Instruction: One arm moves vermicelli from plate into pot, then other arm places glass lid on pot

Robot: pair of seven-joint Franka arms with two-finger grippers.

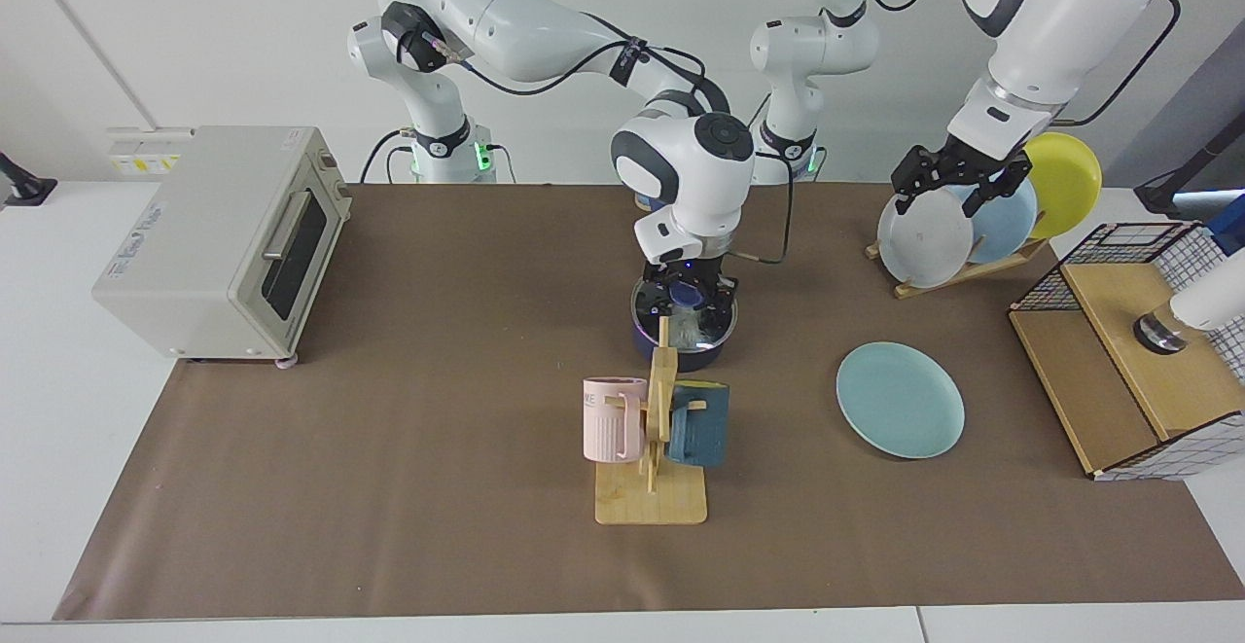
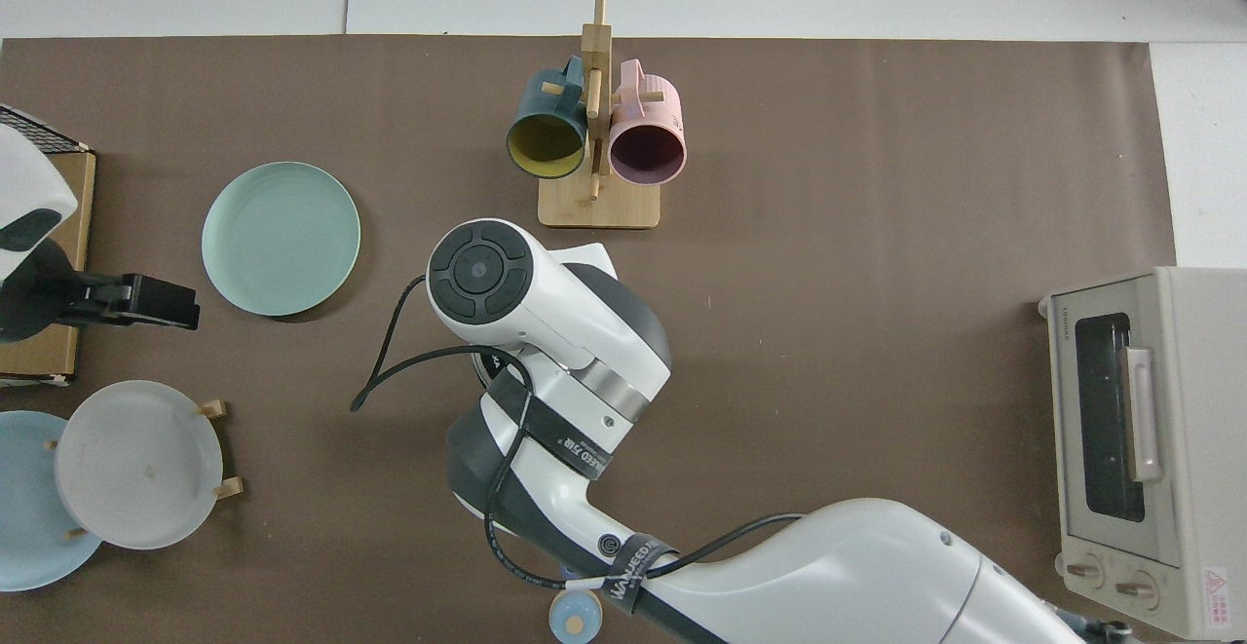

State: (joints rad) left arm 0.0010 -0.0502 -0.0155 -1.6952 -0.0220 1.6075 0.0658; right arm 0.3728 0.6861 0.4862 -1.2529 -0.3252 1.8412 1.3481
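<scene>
Brown paper covers the bench (image 1: 389, 487), white wall beyond. At centre the right gripper (image 1: 689, 295) hangs over the pot (image 1: 681, 346), its fingers around the blue knob of the glass lid (image 1: 693, 324), which lies on the pot; whether they clamp it I cannot tell. Pale vermicelli (image 1: 689, 334) shows through the glass. One teal plate (image 1: 901, 400) lies bare at right. The left gripper (image 1: 958, 176) waits open by three racked plates. Glass is slippery and breakable (hold the knob). Two mugs hang nearer.
</scene>
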